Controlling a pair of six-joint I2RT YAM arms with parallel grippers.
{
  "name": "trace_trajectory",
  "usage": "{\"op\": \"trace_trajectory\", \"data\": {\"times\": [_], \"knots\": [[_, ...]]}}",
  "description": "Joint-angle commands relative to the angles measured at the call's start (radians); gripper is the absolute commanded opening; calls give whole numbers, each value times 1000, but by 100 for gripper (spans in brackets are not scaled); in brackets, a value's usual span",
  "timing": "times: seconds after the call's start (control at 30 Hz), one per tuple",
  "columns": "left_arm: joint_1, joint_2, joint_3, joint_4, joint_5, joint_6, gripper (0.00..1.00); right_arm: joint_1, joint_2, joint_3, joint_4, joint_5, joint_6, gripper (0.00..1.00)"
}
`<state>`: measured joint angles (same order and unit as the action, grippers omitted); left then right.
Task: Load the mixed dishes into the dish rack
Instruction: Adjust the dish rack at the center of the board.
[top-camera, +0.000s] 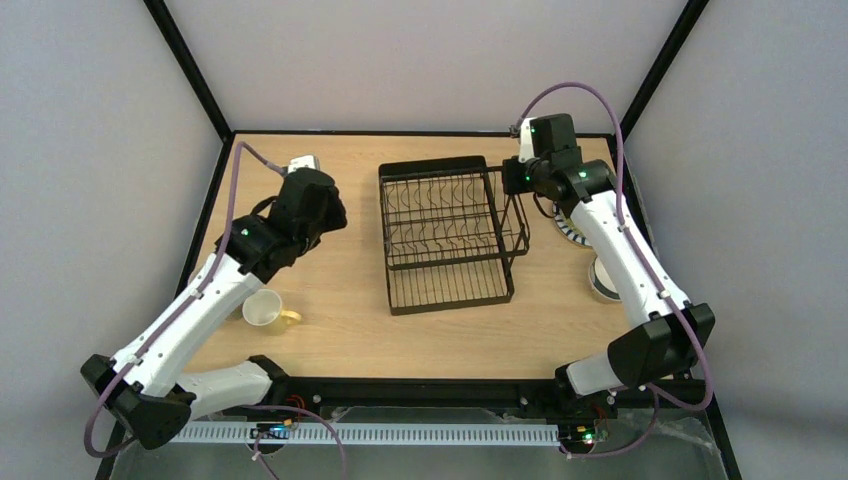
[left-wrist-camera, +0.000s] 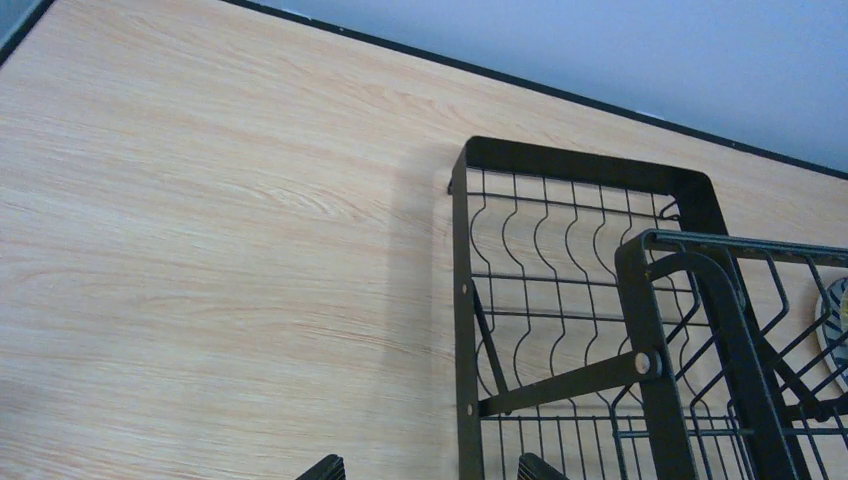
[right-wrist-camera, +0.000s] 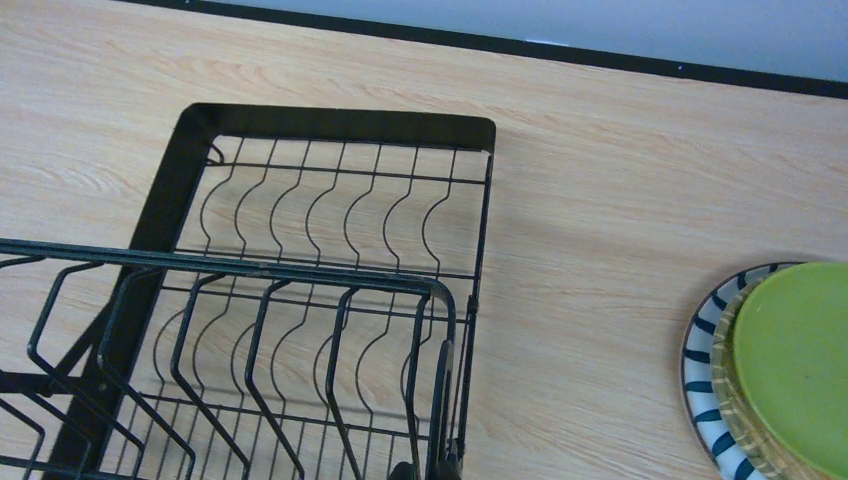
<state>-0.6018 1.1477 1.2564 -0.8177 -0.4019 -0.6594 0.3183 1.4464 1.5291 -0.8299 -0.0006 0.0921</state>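
Note:
The black wire dish rack (top-camera: 445, 235) stands mid-table with nothing in it. My right gripper (top-camera: 516, 182) is at its far right side; in the right wrist view its fingertips (right-wrist-camera: 442, 470) are shut on an upright bar of the rack's (right-wrist-camera: 330, 300) raised section. My left gripper (top-camera: 318, 195) hovers left of the rack, open, with table and part of the rack showing between its fingertips (left-wrist-camera: 322, 468). A pale yellow mug (top-camera: 265, 310) lies near the left arm. The lime green plate (right-wrist-camera: 800, 370) tops a stack on the striped-rim plate (right-wrist-camera: 705, 390).
The plate stack (top-camera: 570, 232) lies right of the rack, partly under my right arm. A pale mug (top-camera: 600, 282) stands nearer the front, half hidden by that arm. Black frame posts and grey walls enclose the wooden table (top-camera: 340, 330).

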Motion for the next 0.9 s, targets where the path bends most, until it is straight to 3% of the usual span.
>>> {"op": "trace_trajectory", "data": {"times": [0.0, 0.47, 0.87], "knots": [[-1, -41, 28, -73, -68, -12, 99, -8, 33, 30, 1, 30, -131, 0], [-1, -21, 18, -46, -48, 3, 99, -5, 68, 53, 160, -245, -349, 0], [52, 71, 7, 5, -4, -35, 99, 7, 256, 219, 207, -345, -520, 0]]}}
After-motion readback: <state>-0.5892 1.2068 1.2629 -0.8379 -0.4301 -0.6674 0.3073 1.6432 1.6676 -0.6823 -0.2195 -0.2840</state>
